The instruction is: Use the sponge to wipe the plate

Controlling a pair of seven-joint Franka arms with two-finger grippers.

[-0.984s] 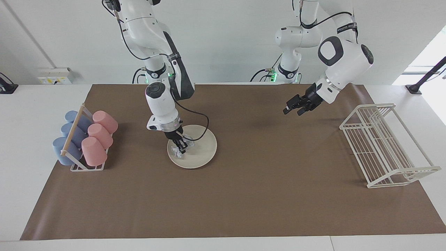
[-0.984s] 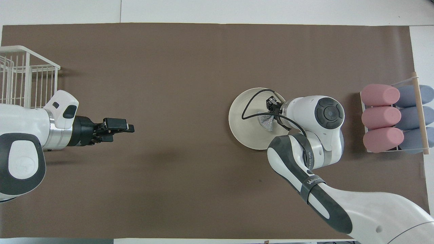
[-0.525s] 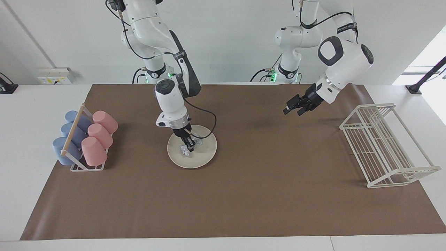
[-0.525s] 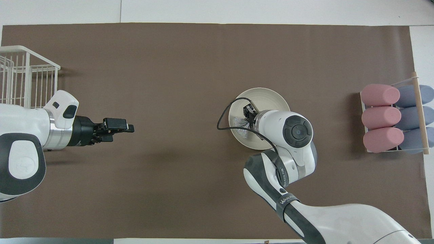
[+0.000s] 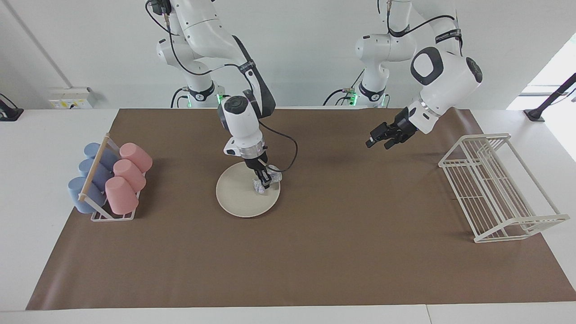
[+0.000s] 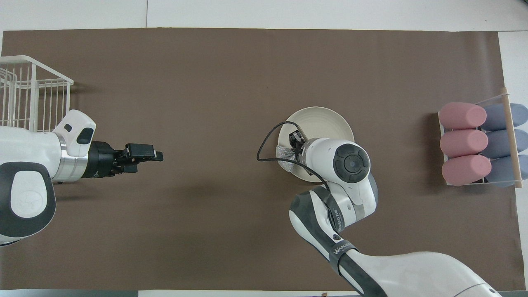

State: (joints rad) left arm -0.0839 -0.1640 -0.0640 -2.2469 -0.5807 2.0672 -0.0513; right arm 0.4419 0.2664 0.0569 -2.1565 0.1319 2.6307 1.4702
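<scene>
The right end effector (image 5: pixel 264 183) is pinching the silvery mesh sponge (image 5: pixel 261 186) against the round cream plate (image 5: pixel 238 198) at its three o'clock edge in the facing view; the left end effector (image 5: pixel 379 138) is waiting, fingers wide open, above the brown worktop (image 5: pixel 315 252).

I see a brown mat (image 5: pixel 315 252) covering most of the white table (image 5: pixel 40 180). At the right arm's end, a cup rack (image 5: pixel 105 180) holds three pink cups (image 5: pixel 128 176) and three blue cups (image 5: pixel 87 173) (all lying tilted). At the left arm's end stands a white wire rack (image 5: pixel 499 189).

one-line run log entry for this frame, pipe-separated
phase: wiping | right gripper: shut on sponge, pressing it on plate at the edge toward the left arm's end | left gripper: waiting over mat
</scene>
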